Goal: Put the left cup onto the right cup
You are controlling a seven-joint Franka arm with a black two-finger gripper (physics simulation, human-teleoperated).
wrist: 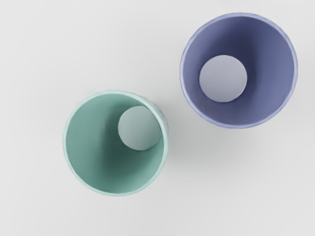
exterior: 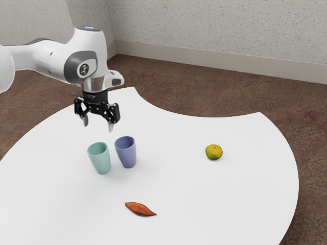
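A mint-green cup [exterior: 98, 157] stands upright on the white table [exterior: 214, 204], at the exterior view's left of a blue-violet cup [exterior: 125, 151]. The two cups are close together but apart. My gripper [exterior: 97, 123] hangs open in the air a little above the green cup, with nothing between its fingers. From the wrist view I look straight down into both: the green cup [wrist: 93, 157] and the blue-violet cup [wrist: 266, 93] are both hollow, with pale bottoms.
A yellow-green citrus fruit [exterior: 214, 152] lies on the table toward the exterior view's right. An orange-brown sweet potato [exterior: 140, 209] lies near the front edge, in front of the cups. Brown carpet surrounds the round table.
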